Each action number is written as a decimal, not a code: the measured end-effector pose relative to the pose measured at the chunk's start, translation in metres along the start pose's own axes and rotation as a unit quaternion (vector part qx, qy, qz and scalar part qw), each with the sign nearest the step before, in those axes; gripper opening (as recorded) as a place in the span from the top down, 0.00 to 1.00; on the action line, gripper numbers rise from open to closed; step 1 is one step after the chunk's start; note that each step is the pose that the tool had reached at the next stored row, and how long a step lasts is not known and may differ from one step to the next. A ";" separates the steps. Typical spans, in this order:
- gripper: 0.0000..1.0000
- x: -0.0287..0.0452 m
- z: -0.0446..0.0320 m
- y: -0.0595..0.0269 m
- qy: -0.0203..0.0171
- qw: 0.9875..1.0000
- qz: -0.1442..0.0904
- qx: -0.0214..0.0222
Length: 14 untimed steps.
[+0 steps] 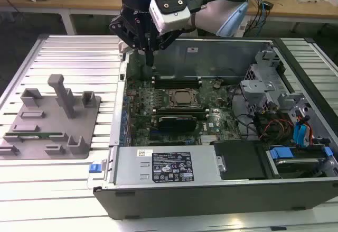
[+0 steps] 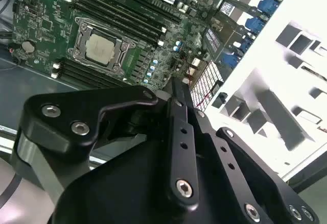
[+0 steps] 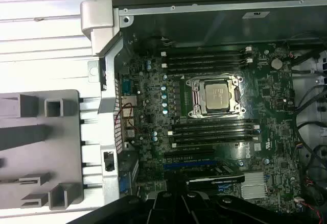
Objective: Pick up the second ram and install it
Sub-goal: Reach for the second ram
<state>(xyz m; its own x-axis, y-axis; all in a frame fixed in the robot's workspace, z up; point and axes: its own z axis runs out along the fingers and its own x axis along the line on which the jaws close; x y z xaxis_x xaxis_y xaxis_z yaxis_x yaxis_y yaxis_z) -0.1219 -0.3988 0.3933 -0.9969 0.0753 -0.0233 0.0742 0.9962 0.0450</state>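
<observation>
The pick-up has not yet been made, judging by how things lie. In the exterior view the second ram (image 1: pixel 35 135), a thin green stick, lies flat in the grey fixture (image 1: pixel 79 116) on the exterior view's left, well apart from the arm. The gripper (image 1: pixel 150 61) hangs over the far corner of the open computer case (image 1: pixel 222 47), above the edge of the motherboard (image 1: pixel 138 97) and away from the fixture. Its fingers look drawn together into one narrow tip, with nothing green between them; the second wrist view shows the same black fingers (image 2: pixel 178 101) closed up and empty. So both the grasp and the seating in a slot appear to be left to do.

In the first wrist view the processor (image 3: pixel 218 95) sits in its socket with banks of memory slots (image 3: pixel 204 60) on either side of it. The slots are dark, and which of them already hold a module and which are free is hard to make out. The ram's label and chips are too small to see in the exterior view, and how it sits in its groove cannot be told. The gripper's own body covers part of the board in both wrist views
</observation>
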 end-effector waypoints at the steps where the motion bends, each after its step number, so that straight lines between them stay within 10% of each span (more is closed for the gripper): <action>1: 0.92 0.0000 0.0000 0.0000 0.000 1.000 0.000 0.000; 14: 0.92 0.0111 -0.0001 -0.0008 0.000 1.000 0.000 0.000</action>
<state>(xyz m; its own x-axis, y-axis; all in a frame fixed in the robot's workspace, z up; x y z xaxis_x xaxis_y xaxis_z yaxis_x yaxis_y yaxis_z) -0.1331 -0.3988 0.3931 -0.9969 0.0753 -0.0240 0.0742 0.9962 0.0452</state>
